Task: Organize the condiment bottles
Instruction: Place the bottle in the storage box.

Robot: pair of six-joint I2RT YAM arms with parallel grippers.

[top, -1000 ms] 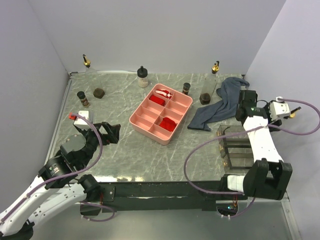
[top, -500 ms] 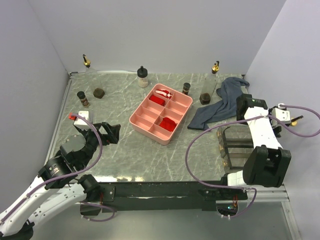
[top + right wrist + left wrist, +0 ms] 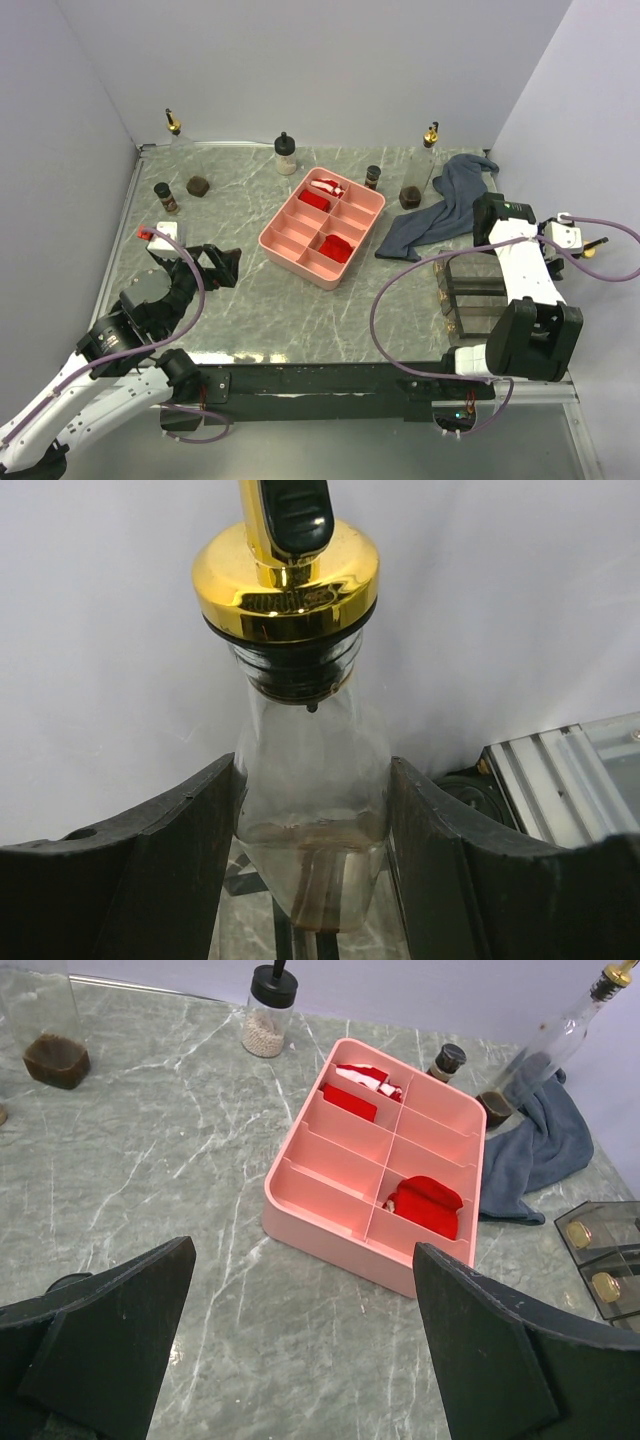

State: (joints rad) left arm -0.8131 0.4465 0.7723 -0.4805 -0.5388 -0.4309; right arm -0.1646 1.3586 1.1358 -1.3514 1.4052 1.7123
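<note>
Right gripper (image 3: 314, 780) is seen clamped partway shut around a clear glass bottle (image 3: 310, 710) with a gold pourer spout. One finger is pressed against each side of the glass body, just below the neck. From the top view, that bottle is held out past the right edge of the table (image 3: 250, 300), close to the smoky clear rack (image 3: 475, 295). It's upright. Gold knobs (image 3: 578, 1232) can be spotted along the rack's left side.

Left gripper (image 3: 300, 1255) is spread wide with nothing in it, hung over the near-left part of the marble top and pointed at the pink tray (image 3: 330, 1240). Red packets (image 3: 425, 1205) are seen in a few of the tray's compartments.

Other bottles are scattered along the back:
- a tall gold-spout one (image 3: 175, 135) in the back-left corner
- a black-capped cream one (image 3: 286, 153) mid-back
- another tall gold-spout one (image 3: 425, 160) beside the blue-grey cloth (image 3: 440, 210)
- a small dark-capped one (image 3: 372, 177) just beside the tray's far corner
- a small brown bottle (image 3: 165, 196) over on the left
</note>
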